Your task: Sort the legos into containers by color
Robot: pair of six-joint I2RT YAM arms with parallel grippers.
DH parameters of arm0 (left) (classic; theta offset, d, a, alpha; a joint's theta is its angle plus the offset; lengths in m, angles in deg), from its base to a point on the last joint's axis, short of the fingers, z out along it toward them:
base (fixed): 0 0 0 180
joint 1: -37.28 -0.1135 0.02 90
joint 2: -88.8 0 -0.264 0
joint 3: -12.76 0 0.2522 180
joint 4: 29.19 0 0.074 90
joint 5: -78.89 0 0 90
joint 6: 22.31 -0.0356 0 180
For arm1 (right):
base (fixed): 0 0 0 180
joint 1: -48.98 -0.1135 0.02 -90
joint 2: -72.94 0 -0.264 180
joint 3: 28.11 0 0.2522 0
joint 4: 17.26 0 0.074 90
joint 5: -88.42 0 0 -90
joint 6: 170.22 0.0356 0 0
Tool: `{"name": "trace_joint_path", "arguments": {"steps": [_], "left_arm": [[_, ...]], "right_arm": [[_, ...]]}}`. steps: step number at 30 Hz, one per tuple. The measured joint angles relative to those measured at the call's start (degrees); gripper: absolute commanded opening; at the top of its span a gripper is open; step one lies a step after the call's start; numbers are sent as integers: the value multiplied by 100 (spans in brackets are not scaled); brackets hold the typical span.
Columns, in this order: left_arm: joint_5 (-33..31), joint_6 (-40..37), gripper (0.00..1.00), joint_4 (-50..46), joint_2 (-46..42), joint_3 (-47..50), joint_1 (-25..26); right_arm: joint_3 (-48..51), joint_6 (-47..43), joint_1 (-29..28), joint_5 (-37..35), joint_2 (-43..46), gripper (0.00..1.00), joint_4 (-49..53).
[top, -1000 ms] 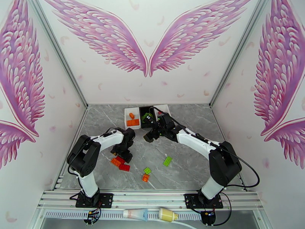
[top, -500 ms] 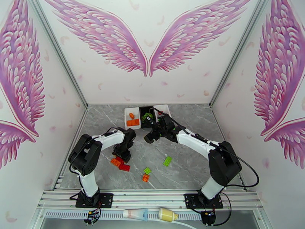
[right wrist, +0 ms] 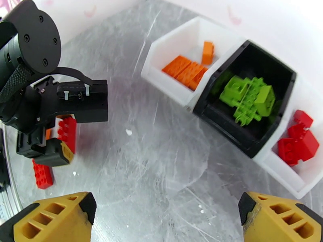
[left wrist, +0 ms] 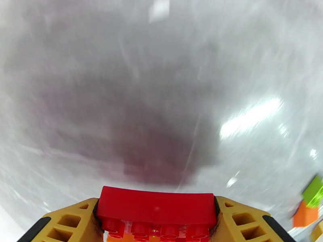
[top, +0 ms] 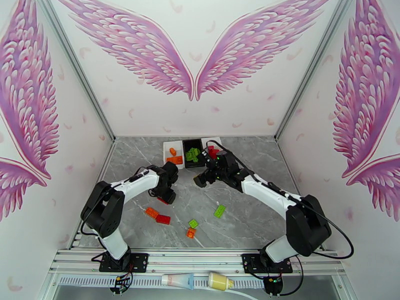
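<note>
My left gripper [top: 165, 196] is shut on a red lego [left wrist: 156, 206], held just above the table; from the right wrist the same red lego [right wrist: 68, 132] shows between its fingers. The containers stand in a row at the back: a white box [right wrist: 177, 51] with orange legos, a black box [right wrist: 278, 71] with green legos, and a white box [right wrist: 282, 170] with red legos. My right gripper [right wrist: 165, 206] hovers open and empty in front of them, also seen from above as the right gripper [top: 200, 179].
Loose legos lie on the grey table [top: 250, 216]: an orange one [top: 151, 212] and a red one [top: 163, 219] at the left, a green one [top: 219, 211] at centre right, and a green [top: 193, 224] and orange [top: 190, 233] pair near the front.
My left gripper closed on a red lego from the left cluster and lifted it toward the back. The right gripper opened wider and its arm drew slightly right, uncovering the black box.
</note>
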Motion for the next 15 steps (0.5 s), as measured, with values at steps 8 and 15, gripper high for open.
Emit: {"name": "trace_joint_path", "arguments": {"steps": [8,15], "left_arm": [[-94,26,61,2083,140,-544,125],[219,-76,61,3635,920,-1344,133]], "right_arm": [[374,415,334,-57,634,99,-402],[586,586,560,-293,997,99,-636]]}}
